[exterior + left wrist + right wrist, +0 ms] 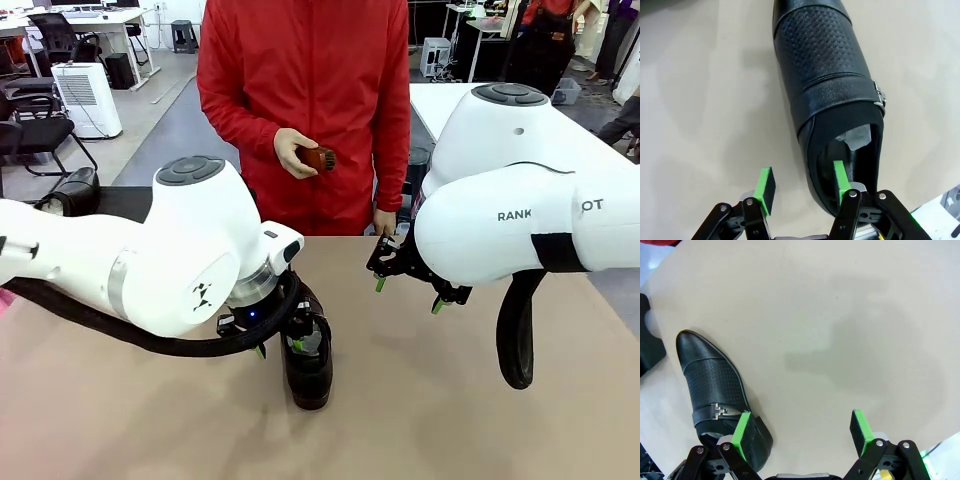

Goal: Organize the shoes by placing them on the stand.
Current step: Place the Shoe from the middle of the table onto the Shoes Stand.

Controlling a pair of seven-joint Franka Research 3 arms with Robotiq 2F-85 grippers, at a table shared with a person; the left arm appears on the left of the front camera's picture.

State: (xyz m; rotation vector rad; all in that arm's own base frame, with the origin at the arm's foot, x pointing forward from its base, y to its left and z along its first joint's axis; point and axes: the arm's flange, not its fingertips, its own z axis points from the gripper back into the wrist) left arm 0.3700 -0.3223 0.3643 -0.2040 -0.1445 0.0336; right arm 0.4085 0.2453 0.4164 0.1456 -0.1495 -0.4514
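A black glossy dress shoe (310, 368) stands on the table near the front, heel towards me. In the left wrist view this shoe (827, 75) has a perforated top, a buckle strap and white paper (856, 138) in its opening. My left gripper (278, 347) (802, 184) is open and straddles the shoe's heel wall, with one green pad inside the opening and one outside. My right gripper (408, 293) (801, 432) hangs open and holds nothing, beside that shoe (715, 385). Another black shoe (68, 190) lies at the far left on the black stand (130, 202).
A person in red stands at the far side holding a small brown brush (319, 158) in one hand, the other hand resting at the table edge (384, 222). A corner of the stand (647, 342) shows in the right wrist view. Bare table lies to the right.
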